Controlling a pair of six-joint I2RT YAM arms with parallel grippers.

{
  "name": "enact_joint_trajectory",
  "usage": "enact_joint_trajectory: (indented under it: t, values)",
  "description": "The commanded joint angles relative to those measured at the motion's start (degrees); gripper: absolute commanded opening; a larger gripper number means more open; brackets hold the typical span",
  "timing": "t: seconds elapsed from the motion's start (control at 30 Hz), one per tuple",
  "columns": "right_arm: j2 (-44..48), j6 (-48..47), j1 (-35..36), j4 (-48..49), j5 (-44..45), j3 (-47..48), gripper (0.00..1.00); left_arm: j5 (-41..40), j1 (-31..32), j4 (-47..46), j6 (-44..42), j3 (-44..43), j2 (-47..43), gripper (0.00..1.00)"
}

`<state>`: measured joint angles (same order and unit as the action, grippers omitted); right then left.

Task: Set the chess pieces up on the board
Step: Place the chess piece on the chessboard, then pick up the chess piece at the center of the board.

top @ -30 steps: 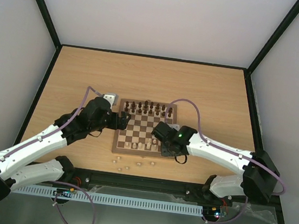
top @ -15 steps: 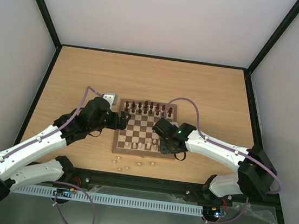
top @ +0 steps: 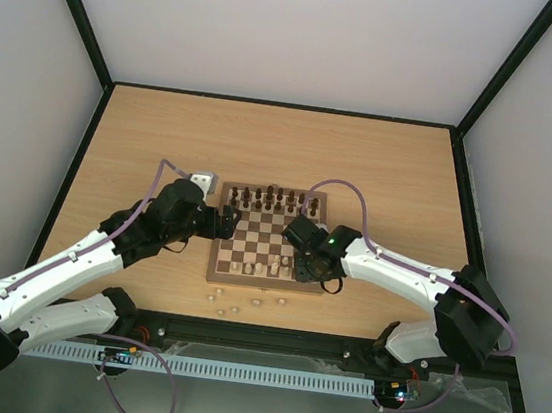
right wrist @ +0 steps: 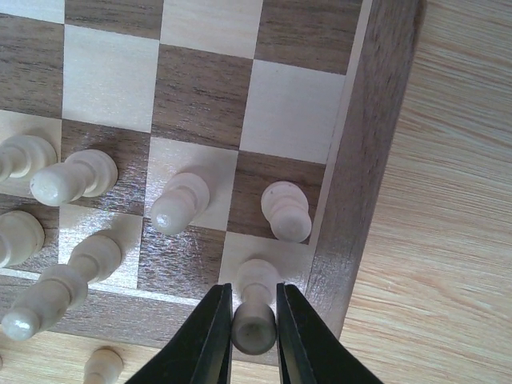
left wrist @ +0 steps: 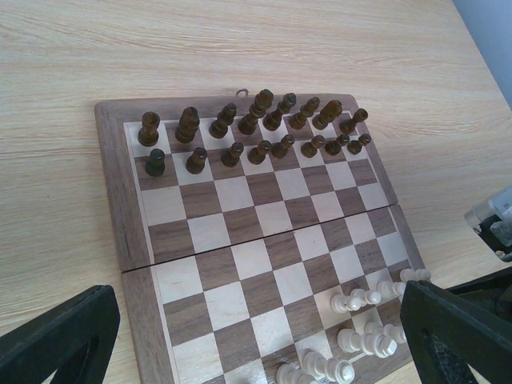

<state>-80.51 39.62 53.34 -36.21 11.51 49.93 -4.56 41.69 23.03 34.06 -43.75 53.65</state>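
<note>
The checkered board [top: 268, 236] lies mid-table. Dark pieces [top: 272, 201] fill its two far rows, also in the left wrist view [left wrist: 256, 132]. Pale pieces [top: 259, 265] stand along the near rows. My right gripper [right wrist: 254, 324] is shut on a pale piece [right wrist: 256, 308] that stands on the near right corner square; it sits over that corner in the top view [top: 311, 268]. Two pale pawns [right wrist: 286, 210] stand just beyond it. My left gripper [top: 226, 223] is open and empty at the board's left edge, its fingers [left wrist: 456, 332] wide apart.
Several loose pale pieces [top: 233, 307] lie on the table in front of the board; one shows in the right wrist view [right wrist: 102, 366]. A small grey camera [top: 200, 180] sits on the left arm's wrist. A black frame rims the table.
The right arm has shifted slightly left, its gripper hardly at all. The left arm has not moved.
</note>
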Motion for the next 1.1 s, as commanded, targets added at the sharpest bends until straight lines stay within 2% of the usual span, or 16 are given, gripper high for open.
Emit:
enact_joint_trajectory:
  t: [0.0,0.17,0.37,0.7,1.07]
  values:
    - [-0.6,-0.7,-0.4,-0.9,-0.4,-1.2,0.17,-0.5,-0.4,-0.2,0.1,-0.3,0.4,0.99]
    - [-0.5,-0.7,-0.5,-0.9,-0.5,-1.6,0.22,-0.5,-0.4,-0.2,0.1,-0.5,0.7,0.99]
    - [0.4,-0.3,-0.5,-1.7,-0.6,-1.3,0.22,-0.4,-0.4,-0.2,0.1,-0.6,0.8,0.99]
    - [7.3,0.7,-0.5,-5.5,0.4,1.0,0.41,-0.6,-0.5,0.2,0.2,-1.3,1.0,0.99]
    - [17.0,1.0,-0.5,-4.6,-1.7,-0.5,0.6,-1.4,-0.4,0.7,0.6,-2.7,1.5,0.99]
